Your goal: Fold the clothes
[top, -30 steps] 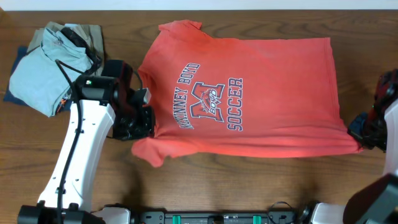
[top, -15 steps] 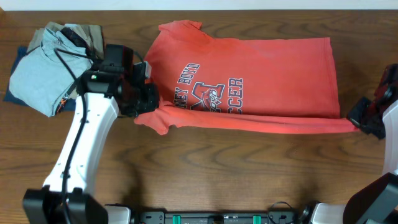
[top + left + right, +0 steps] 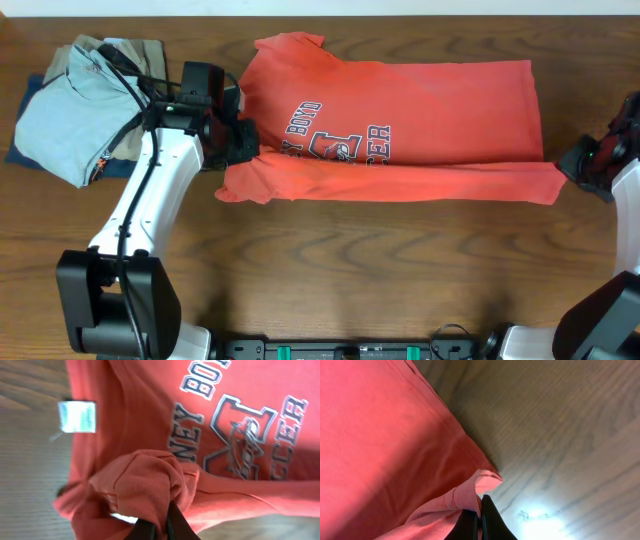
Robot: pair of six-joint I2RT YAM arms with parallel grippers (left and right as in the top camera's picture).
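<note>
- Shirt first: the coral T-shirt [image 3: 430,100] lies print-up across the middle of the table [image 3: 350,280], collar end toward your left arm, hem end toward your right.
- Its near long edge is folded up over the chest, covering the lower part of the navy lettering.
- Your left gripper [image 3: 238,150] is clamped on bunched fabric at the collar-side end. In the wrist view its fingers [image 3: 179,529] are buried in a wad of red cloth, with a white label [image 3: 77,416] above.
- Your right gripper [image 3: 582,168] pinches the folded hem corner, jaws almost together with cloth between.
- The light blue shirt [image 3: 60,115] and tan garment [image 3: 135,50] are stacked far left, apart from the T-shirt.
</note>
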